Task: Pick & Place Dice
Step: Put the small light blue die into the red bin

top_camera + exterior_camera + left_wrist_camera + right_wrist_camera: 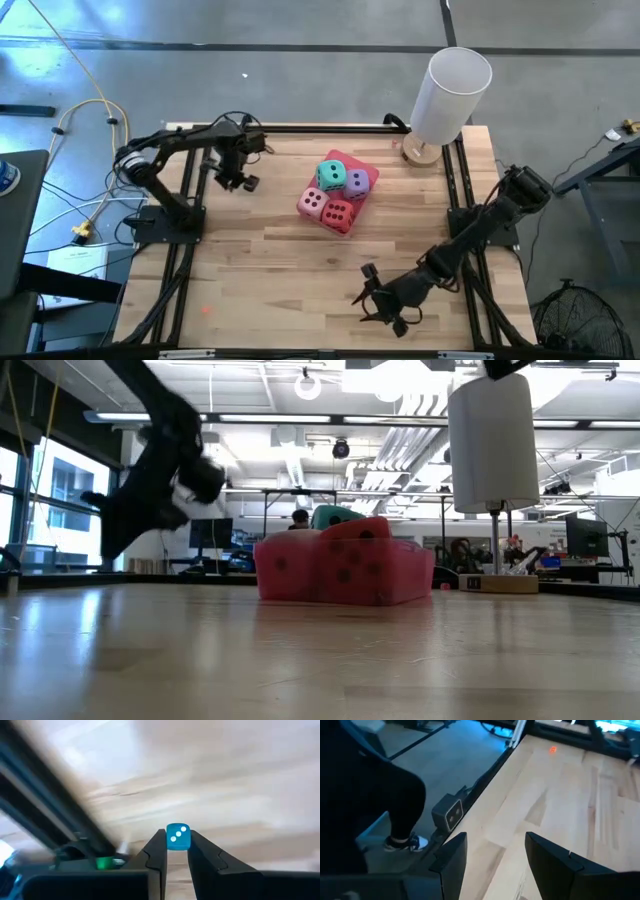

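My left gripper (pixel 177 851): clamped on a small blue die (pixel 178 838), held above the table's left rear. Item judged light, rigid, slick (grip flat faces). Four soft dice (pixel 337 194) sit mid-table. Right gripper (pixel 496 851): half-open, empty, at the front.

Left gripper (pixel 243 183) clamped on a small blue die (pixel 178 838); right gripper (pixel 375 300) parted, empty
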`<action>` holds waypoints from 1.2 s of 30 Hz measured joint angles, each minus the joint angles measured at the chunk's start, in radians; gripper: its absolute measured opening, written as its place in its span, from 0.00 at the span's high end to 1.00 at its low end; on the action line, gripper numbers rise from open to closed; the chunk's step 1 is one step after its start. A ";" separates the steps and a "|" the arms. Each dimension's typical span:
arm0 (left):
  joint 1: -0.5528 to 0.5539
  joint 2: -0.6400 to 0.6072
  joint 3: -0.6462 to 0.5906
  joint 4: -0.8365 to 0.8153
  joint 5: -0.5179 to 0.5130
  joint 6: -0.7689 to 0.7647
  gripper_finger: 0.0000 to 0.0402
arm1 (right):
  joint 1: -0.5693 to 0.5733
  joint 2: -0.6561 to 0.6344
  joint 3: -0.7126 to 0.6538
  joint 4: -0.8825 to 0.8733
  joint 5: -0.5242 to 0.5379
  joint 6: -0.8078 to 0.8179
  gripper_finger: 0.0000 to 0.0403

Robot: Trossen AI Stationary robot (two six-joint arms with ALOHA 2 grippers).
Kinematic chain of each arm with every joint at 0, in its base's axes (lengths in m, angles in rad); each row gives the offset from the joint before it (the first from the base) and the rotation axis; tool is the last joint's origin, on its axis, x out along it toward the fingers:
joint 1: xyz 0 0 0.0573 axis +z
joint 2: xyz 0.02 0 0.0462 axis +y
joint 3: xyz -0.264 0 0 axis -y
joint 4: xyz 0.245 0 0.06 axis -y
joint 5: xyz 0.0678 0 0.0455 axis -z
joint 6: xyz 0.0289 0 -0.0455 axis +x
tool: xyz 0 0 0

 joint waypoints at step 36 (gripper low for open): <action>-0.864 -0.160 0.114 0.960 -0.123 -0.083 0.88 | 0.143 0.000 0.000 0.163 0.179 0.277 0.52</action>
